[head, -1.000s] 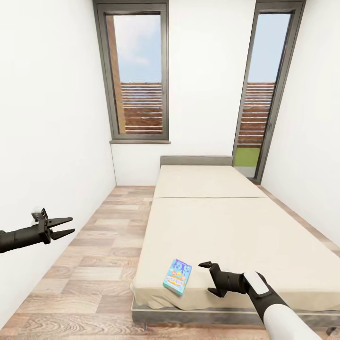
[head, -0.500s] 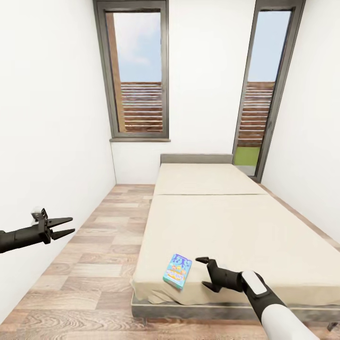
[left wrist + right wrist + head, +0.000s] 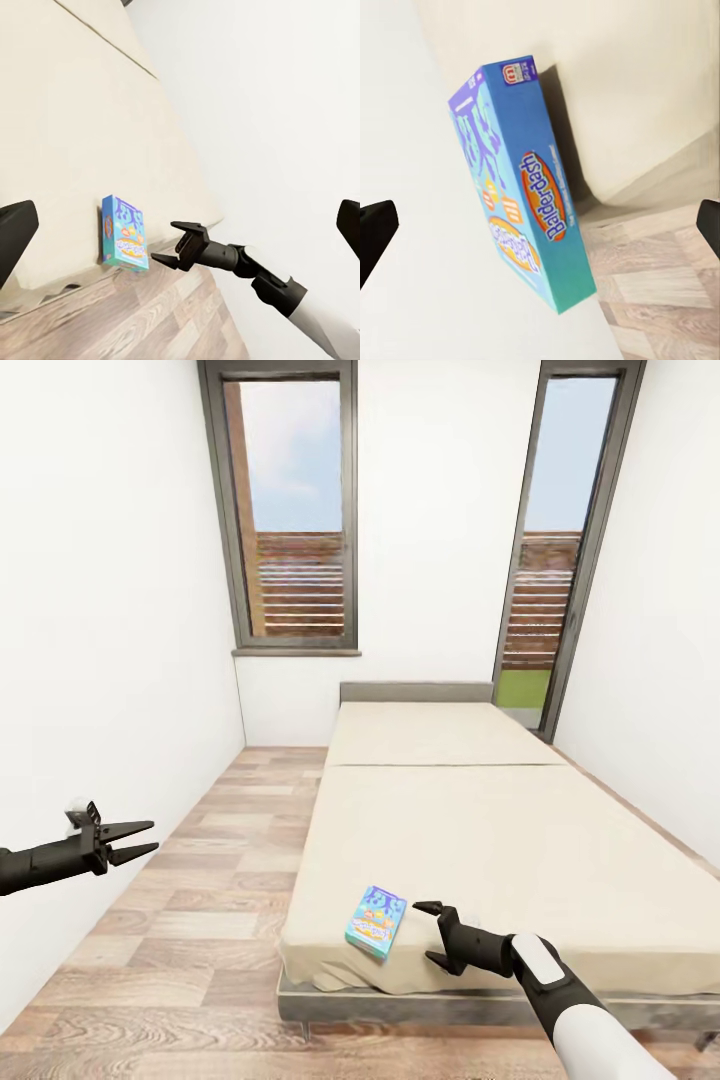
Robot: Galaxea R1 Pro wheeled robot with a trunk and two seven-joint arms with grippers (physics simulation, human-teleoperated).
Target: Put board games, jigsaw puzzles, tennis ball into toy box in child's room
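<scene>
The blue board game [image 3: 376, 921] lies flat on the bed [image 3: 480, 840], close to the foot edge, near the corner by the floor [image 3: 200, 880]. My right gripper [image 3: 432, 933] is just beside the game, not touching it, with its fingers spread apart. My left gripper [image 3: 140, 838] hangs over the floor, well apart from the bed, fingers apart too.
</scene>
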